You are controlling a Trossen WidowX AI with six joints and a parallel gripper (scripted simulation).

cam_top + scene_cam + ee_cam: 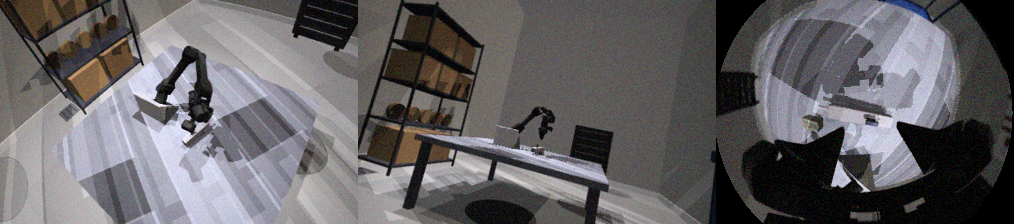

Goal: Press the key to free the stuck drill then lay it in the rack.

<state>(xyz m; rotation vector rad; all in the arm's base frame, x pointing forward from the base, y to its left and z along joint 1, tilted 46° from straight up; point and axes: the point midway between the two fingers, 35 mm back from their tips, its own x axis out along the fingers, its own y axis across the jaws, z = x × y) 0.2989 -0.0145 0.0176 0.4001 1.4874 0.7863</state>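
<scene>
counter [123,180] [481,150] [926,65] pale, striped with shadow. end effector [201,114] [542,137] [870,127] open, empty, above pale bar [195,138] [538,150] [848,115]. small dark piece [871,120] on bar; whether drill, cannot tell.

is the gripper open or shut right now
Open: in the wrist view its two fingers stand wide apart, with nothing between them.

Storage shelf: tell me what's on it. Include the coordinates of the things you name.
The storage shelf [94,52] [456,24] holds brown boxes [87,79] [444,37] on three levels and a row of brown round things [84,39] [413,114] on another. Whatever is inside the boxes or hidden behind them can't be seen.
</scene>
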